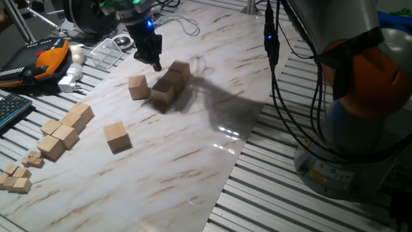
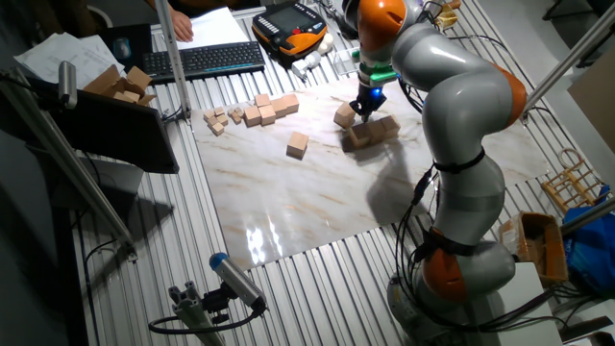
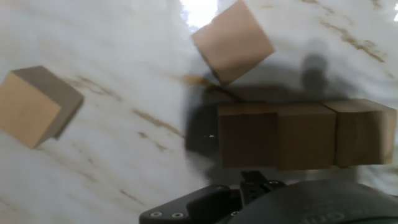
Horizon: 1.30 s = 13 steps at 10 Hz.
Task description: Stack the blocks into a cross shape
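Note:
Three tan blocks (image 1: 168, 82) lie touching in a row on the marble board; they also show in the other fixed view (image 2: 372, 132) and the hand view (image 3: 305, 134). A fourth block (image 1: 138, 86) sits just left of the row, also in the hand view (image 3: 233, 40). A fifth block (image 1: 117, 136) lies alone nearer the front, also in the other fixed view (image 2: 298, 145). My gripper (image 1: 155, 63) hovers between the fourth block and the row's far end, its fingers together and holding nothing. It also shows in the other fixed view (image 2: 363, 109).
A row of joined tan cubes (image 1: 64, 131) and several small cubelets (image 1: 16, 177) lie at the board's left edge. A keyboard (image 1: 11, 109), an orange pendant (image 1: 45, 58) and a clear tray (image 1: 109, 48) sit behind. The board's right edge (image 1: 238, 154) drops to slatted table.

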Tool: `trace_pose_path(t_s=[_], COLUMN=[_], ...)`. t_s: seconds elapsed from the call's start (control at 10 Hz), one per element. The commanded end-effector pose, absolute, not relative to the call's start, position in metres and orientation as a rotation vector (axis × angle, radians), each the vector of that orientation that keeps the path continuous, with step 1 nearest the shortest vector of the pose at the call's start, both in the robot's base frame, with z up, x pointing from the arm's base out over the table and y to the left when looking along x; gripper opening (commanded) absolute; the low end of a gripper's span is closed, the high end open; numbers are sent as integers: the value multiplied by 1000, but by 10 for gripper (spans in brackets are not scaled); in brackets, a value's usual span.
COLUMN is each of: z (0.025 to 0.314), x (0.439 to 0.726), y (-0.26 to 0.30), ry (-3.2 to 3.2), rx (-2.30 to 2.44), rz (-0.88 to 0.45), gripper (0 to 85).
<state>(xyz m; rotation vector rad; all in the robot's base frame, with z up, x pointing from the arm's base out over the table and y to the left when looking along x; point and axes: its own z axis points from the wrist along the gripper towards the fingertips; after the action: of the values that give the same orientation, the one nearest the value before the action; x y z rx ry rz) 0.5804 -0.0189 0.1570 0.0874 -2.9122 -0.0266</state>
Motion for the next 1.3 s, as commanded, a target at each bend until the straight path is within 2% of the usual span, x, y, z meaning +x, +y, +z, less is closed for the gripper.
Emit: trace_pose_path(t_s=[0.0, 0.2, 0.6, 1.0, 1.2], z=[157, 157, 156, 124, 98], x=[580, 580, 585, 628, 641], y=[-19, -19, -14, 22, 23], ry=[-2912, -2904, -2883, -2928, -2956], rx=[106, 164, 157, 132, 119], rz=[-33, -95, -95, -58, -105], gripper=[0, 0, 0, 0, 0])
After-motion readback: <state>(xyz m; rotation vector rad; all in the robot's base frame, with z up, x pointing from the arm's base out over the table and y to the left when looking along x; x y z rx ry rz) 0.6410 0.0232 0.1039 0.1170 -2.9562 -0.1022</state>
